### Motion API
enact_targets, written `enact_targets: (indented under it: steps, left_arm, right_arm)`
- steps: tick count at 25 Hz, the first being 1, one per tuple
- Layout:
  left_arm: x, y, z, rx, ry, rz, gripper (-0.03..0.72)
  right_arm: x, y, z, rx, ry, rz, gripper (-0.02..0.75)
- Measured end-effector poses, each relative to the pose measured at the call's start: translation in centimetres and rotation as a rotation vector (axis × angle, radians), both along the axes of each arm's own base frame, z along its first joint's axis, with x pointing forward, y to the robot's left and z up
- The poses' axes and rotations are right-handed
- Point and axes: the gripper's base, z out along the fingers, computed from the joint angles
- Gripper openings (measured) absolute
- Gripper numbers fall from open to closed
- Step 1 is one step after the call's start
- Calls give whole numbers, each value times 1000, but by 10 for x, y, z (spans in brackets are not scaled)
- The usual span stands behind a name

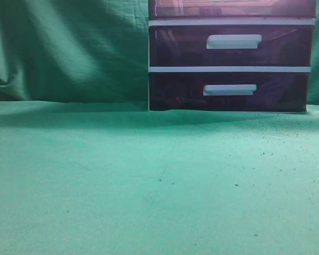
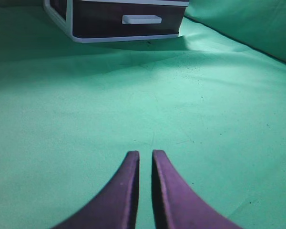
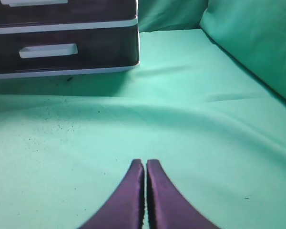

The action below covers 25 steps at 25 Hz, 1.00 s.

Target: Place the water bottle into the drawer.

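Observation:
The white-framed drawer unit (image 1: 229,69) stands at the back right of the green cloth. The topmost drawer (image 1: 231,8), translucent reddish-brown, shows only as a strip at the top edge of the exterior view; its handle is cut off. No water bottle is in any view. My left gripper (image 2: 145,153) is shut and empty, low over the cloth, well short of the unit (image 2: 119,21). My right gripper (image 3: 145,162) is shut and empty, also over bare cloth, with the unit (image 3: 62,47) ahead to its left. Neither gripper shows in the exterior view.
Two darker purple-brown drawers with white bar handles (image 1: 234,41) (image 1: 229,89) sit below the top one. Green cloth covers the table (image 1: 149,180) and hangs as a backdrop (image 1: 69,48). A cloth wall rises on the right of both wrist views (image 3: 257,43).

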Motion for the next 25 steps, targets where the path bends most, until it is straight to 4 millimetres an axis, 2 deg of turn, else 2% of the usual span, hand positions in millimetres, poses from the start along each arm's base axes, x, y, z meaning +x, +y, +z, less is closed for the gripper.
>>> enact_targets:
  steps: [22,25]
  left_arm:
    - [0,0,0,1,1,0,69]
    - [2,3,0,51,-35,55,69]
  right_arm:
    - [0,0,0,15,4,-5,0]
    - [0,0,0,17,4,-6,0]
